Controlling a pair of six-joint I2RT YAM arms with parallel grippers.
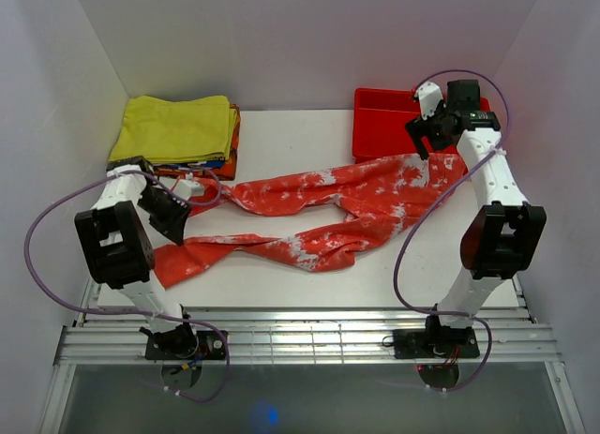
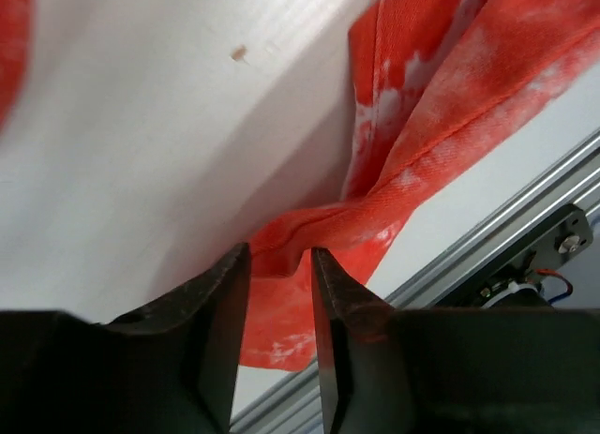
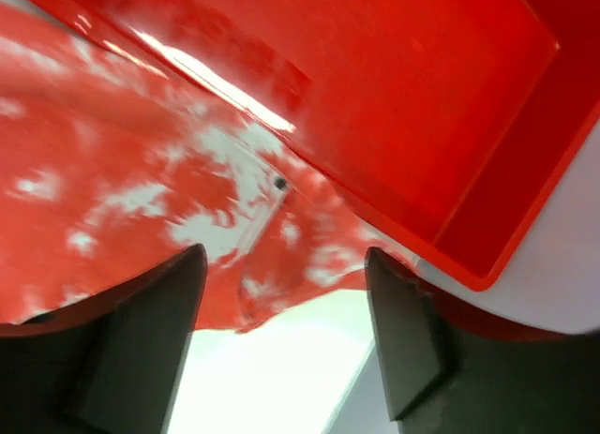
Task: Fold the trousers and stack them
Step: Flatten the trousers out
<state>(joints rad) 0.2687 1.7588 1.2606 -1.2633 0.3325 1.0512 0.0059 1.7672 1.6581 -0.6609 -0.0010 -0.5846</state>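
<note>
The trousers (image 1: pixel 347 204) lie spread across the white table, waist at the right against the red tray and two legs running left. In the left wrist view a folded leg end (image 2: pixel 422 125) lies right at the tips of my left gripper (image 2: pixel 279 261), whose jaws stand a narrow gap apart with cloth showing behind them. From above, that gripper (image 1: pixel 178 230) sits at the left leg ends. My right gripper (image 1: pixel 424 148) hovers over the waist by the tray. It (image 3: pixel 281 265) is open wide, nothing between its fingers, with the waistband (image 3: pixel 141 153) below.
A red plastic tray (image 1: pixel 375 125) (image 3: pixel 422 106) stands at the back right. A folded yellow garment (image 1: pixel 173 127) tops a stack at the back left. An aluminium rail (image 1: pixel 300 336) (image 2: pixel 525 218) runs along the near edge. White walls enclose the sides.
</note>
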